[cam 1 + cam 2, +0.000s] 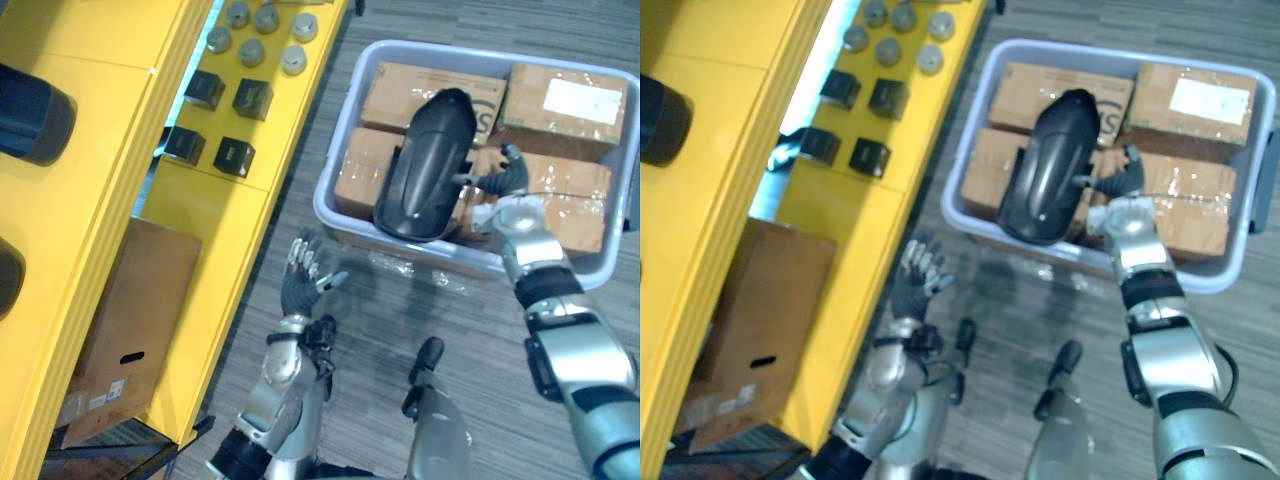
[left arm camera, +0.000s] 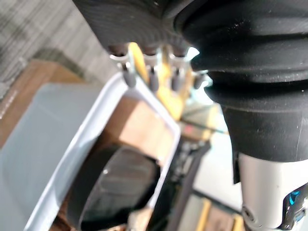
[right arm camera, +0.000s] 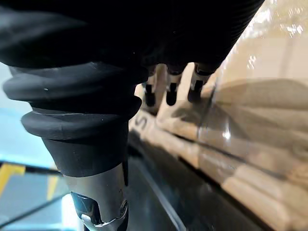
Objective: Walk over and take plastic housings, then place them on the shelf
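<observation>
A black plastic housing [image 1: 425,165] lies in a pale grey bin [image 1: 440,46] in the upper right of the frame. It is long and rounded and rests slantwise on top of the cardboard boxes [image 1: 565,105] that pack the bin. The bin stands on a grey carpeted floor [image 1: 400,330].

The right hand [image 1: 505,180] reaches in from the lower right and sits just beside the right edge of the housing, above the boxes. Its fingers [image 3: 171,91] look fairly straight and loose, pointing toward the taped boxes and not closed round anything. The thumb side is next to the housing's edge, but I cannot tell whether it touches. In the right wrist view the housing's dark surface [image 3: 192,202] runs right under the hand.

The left hand [image 1: 300,280] is held over the floor at lower centre, between the bin and the shelf and well apart from the housing. Its fingers are spread wide and it holds nothing. In the left wrist view the straight fingers [image 2: 154,82] point toward the bin's rim, with the housing [image 2: 115,187] beyond it.

A yellow shelf [image 1: 100,60] fills the left side. One level carries small black blocks [image 1: 252,98] and, above them in the frame, grey round parts [image 1: 252,50]. A brown cardboard box [image 1: 140,300] sits under it at lower left.
</observation>
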### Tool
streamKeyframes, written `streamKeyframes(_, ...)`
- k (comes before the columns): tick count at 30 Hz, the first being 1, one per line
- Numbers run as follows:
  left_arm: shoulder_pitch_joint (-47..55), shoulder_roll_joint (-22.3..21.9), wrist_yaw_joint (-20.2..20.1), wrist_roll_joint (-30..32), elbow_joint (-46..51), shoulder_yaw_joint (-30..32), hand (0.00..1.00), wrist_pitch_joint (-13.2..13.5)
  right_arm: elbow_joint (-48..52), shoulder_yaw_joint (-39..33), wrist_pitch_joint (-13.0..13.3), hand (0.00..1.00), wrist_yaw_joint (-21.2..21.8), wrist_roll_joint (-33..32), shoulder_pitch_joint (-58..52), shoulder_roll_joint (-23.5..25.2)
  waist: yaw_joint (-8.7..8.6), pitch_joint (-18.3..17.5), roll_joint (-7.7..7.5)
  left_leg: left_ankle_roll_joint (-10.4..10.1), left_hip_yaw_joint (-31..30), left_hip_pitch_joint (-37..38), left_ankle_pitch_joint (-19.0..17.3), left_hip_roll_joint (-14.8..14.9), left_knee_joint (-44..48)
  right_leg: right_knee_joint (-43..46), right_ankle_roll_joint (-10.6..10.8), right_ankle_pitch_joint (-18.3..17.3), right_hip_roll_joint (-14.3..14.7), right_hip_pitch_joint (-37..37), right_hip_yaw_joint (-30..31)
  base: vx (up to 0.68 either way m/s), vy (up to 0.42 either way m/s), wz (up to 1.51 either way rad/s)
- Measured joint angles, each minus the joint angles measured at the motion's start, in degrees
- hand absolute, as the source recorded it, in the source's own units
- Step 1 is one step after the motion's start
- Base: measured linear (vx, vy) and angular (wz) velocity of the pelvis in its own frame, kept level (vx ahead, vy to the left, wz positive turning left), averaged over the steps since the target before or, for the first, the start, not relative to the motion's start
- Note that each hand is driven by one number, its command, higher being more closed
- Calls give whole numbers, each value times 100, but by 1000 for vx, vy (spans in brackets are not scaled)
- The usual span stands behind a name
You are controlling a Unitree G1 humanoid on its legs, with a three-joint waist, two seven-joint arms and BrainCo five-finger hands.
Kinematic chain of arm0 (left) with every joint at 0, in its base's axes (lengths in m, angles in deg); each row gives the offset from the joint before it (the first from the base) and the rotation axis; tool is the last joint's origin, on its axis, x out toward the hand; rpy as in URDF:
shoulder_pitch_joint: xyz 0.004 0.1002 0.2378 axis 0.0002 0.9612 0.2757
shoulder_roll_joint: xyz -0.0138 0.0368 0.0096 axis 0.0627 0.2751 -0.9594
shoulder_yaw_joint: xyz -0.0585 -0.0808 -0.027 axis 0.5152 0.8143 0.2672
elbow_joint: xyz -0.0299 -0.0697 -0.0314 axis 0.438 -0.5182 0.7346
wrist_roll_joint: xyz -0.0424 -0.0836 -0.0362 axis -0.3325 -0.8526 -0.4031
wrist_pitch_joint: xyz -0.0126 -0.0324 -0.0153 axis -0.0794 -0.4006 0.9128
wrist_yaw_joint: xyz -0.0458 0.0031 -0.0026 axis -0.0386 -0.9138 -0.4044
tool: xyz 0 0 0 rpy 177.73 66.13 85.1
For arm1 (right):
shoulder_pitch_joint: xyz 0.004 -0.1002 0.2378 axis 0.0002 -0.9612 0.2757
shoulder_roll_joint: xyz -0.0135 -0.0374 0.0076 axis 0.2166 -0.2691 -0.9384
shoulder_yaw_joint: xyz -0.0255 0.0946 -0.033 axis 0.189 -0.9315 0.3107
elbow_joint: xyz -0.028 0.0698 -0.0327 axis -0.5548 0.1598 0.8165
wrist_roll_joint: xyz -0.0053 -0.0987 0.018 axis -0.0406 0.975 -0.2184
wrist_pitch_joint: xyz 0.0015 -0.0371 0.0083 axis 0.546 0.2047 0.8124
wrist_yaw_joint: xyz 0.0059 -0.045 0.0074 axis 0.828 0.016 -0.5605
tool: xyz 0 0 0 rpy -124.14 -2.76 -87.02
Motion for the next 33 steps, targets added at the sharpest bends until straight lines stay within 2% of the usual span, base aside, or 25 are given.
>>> streamKeyframes(4, -17, -2, 1, -1, -1, 7, 0, -18, -50, 134, -143, 0, 62, 169, 70, -4, 0, 1, 2, 5, -18, -108, -101, 1, 195, 10, -1, -4, 7, -5, -15, 0, 0, 0)
streamKeyframes(8, -57, -3, -2, -2, 0, 13, 0, -31, -67, 280, -399, 0, 109, 538, 156, -10, 3, 1, 3, 10, -22, -111, -105, -15, 201, 19, 0, -4, -10, -3, -22, 0, 0, 0)
streamKeyframes(10, -58, -17, -3, -2, -1, 12, 0, -36, -115, 468, -715, 0, 226, 1040, 224, -16, 5, 1, 3, 14, -31, -113, -107, -16, 204, 23, 0, -10, -12, 0, -33, 0, 0, 0)
streamKeyframes(11, -59, -27, -2, -2, -2, 9, 0, -48, -132, 604, -850, 100, 255, 1231, 281, -15, 9, 1, 4, 14, -39, -118, -107, -16, 207, 30, -2, -13, -13, 0, -43, 10, 8, 3)
streamKeyframes(15, -86, -108, 13, -2, -11, -36, 0, -63, -351, 858, -1247, 100, 320, 1872, 479, -20, 16, 8, 20, 2, -146, -188, -128, -27, 298, 98, -9, -54, -23, 2, -130, 0, 8, 11)
streamKeyframes(17, -168, -113, 33, -2, -71, -53, 0, -68, -608, 948, -1532, 100, 325, 2271, 718, -97, 104, 42, 95, 10, -150, -185, -145, -39, 343, 126, -28, -83, -39, 17, -133, -7, 7, 3)
streamKeyframes(20, -182, -109, 34, -8, -80, -50, 0, -65, -796, 1258, -1814, 100, 329, 2690, 972, -304, 190, 104, 236, 13, -154, -186, -144, -70, 350, 147, -33, -98, -73, 18, -136, -12, 20, 2)
streamKeyframes(23, -165, -103, 34, -11, -134, -49, 0, -65, -890, 1370, -2073, 100, 346, 3040, 1030, -310, 255, 102, 240, 13, -166, -185, -143, -70, 328, 144, -13, -95, -74, 19, -152, 7, 1, 1)
streamKeyframes(27, -157, -102, 33, -11, -225, -104, 0, -47, -1066, 1480, -2497, 100, 465, 3195, 1205, -305, 309, 99, 244, 14, -208, -185, -140, -95, 294, 141, 5, -87, -95, 37, -208, 22, 5, 5)
streamKeyframes(31, -156, -98, 33, -13, -225, -103, 0, 25, -1349, 1468, -2679, 100, 395, 3179, 1264, -318, 314, 93, 253, 16, -303, -181, -139, -126, 292, 107, 13, -93, -111, 130, -321, 29, 9, 14)
streamKeyframes(33, -137, -95, 34, -18, -232, -104, 0, 45, -1493, 1407, -2676, 100, 80, 3040, 1277, -324, 321, 87, 261, 32, -305, -183, -128, -161, 282, 109, 32, -104, -148, 129, -328, 13, 19, 5)
